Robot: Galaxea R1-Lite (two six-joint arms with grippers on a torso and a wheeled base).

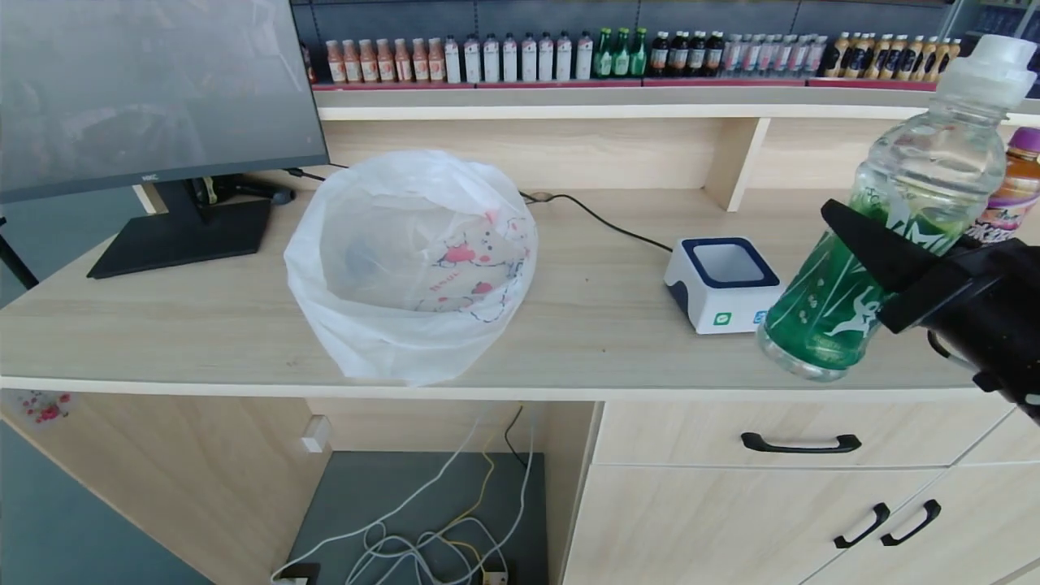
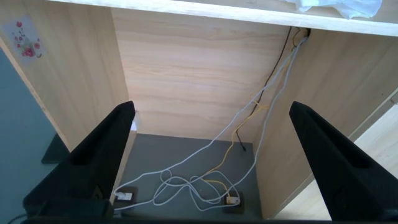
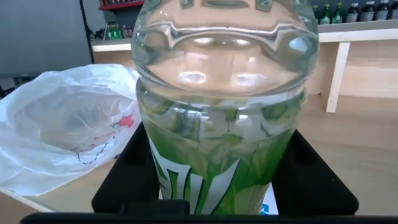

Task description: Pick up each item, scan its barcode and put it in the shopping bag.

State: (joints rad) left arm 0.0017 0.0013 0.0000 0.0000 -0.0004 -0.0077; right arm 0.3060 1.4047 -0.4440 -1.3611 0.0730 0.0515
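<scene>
In the head view, bright, even light spreads over the counter (image 1: 601, 325). Shadows are faint, with a pale one hugging the shopping bag (image 1: 410, 260) at its 6 o'clock. The monitor (image 1: 154, 89) at 10 o'clock wears a grey, washed-out glare. White glints sit on the bottle (image 1: 918, 179) at 3 o'clock, and in the right wrist view they crowd its clear shoulder at 12 o'clock. The recess under the counter in the left wrist view is dimmer.

bench (image 1: 601, 325): light wood
far left: monitor (image 1: 154, 89) on black stand
centre-left: shopping bag (image 1: 414, 260), white, mouth open
right of bag: scanner (image 1: 723, 284), its cable (image 1: 601, 219) trailing far-left
</scene>
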